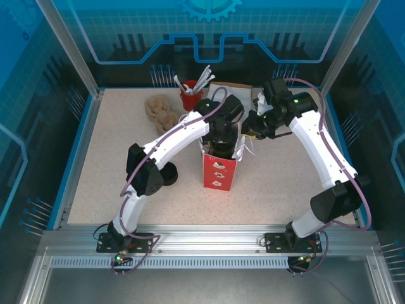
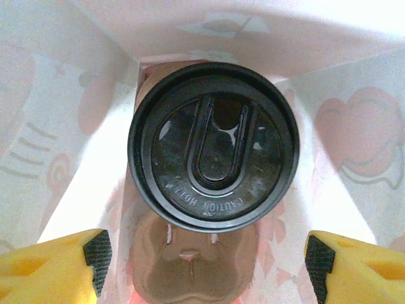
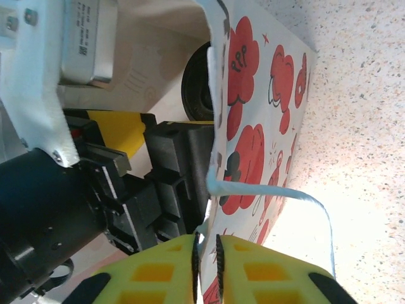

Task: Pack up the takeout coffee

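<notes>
Speckled tabletop in a blue-walled cell, w/ the red-and-white paper bag standing mid-table.

Risks, imo. The left gripper is down inside the bag, jaws spread wide either side of the takeout coffee and not touching it. The coffee sits upright in a brown moulded holder in the bag, lid up, close to the far wall. Coming out is the tricky bit: if that arm lifts crooked, a finger could clip the lid rim and tip the cup, or snag the thin paper wall and drag the whole bag over.

Over on the right, the right gripper is pinched closed on the bag's top edge, next to the handle loop. If it tugs sideways or lets go while the other arm is inside, the bag prob folds or topples, coffee incl.

Containers: the red cup at the back holds white sticks, can't tell which kind. The bag holds just the coffee and its holder afaict. The box behind it is open; contents not visible.
</notes>
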